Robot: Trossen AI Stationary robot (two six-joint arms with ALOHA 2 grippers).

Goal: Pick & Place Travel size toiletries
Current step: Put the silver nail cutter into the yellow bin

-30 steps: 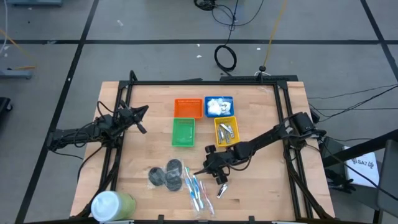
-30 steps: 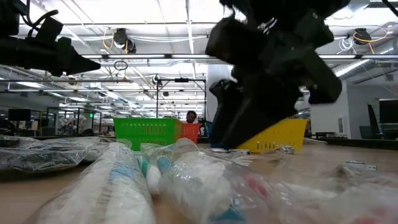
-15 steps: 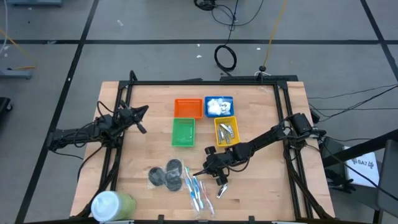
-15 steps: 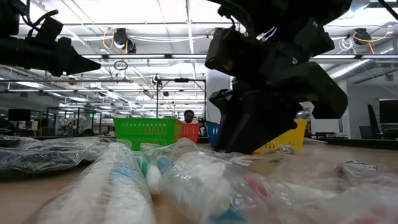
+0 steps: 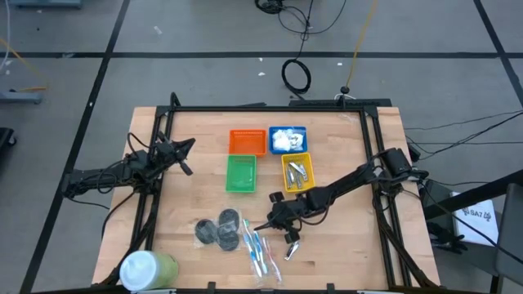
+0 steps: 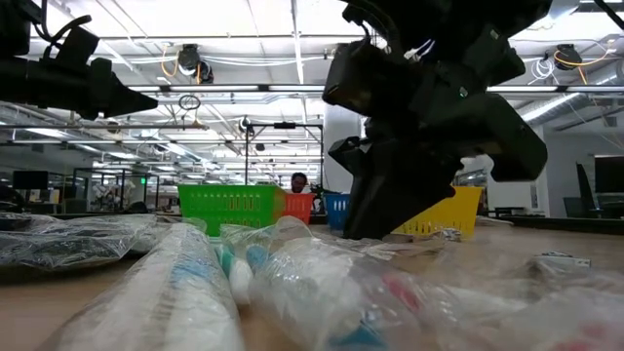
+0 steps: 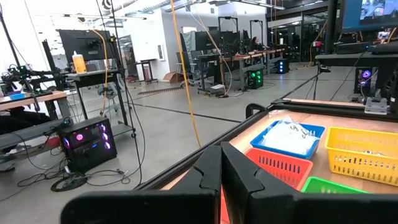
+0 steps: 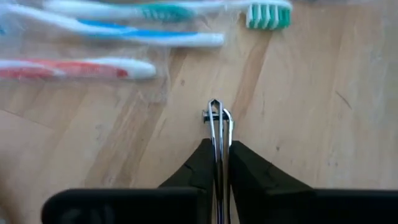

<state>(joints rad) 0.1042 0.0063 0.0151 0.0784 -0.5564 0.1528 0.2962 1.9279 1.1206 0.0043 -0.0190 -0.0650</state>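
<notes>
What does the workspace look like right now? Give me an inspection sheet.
Surface: wooden table, black frame.
Job's things: toothbrushes and dark discs at the front; clippers in the yellow basket; white packets in the blue basket.
Clutter: white-and-green tub at the front-left corner; orange basket and green basket look empty.
Grippers: right pincer shut on a clipper beside the toothbrushes; left pincer shut, raised at the left edge.
Cables: coiled on the floor.
Surroundings: lab benches, a person far behind.

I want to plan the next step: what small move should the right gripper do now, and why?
Probably lift straight up. The right gripper is shut on a silver clipper on the table, beside the toothbrushes; the yellow basket already holds clippers.
</notes>
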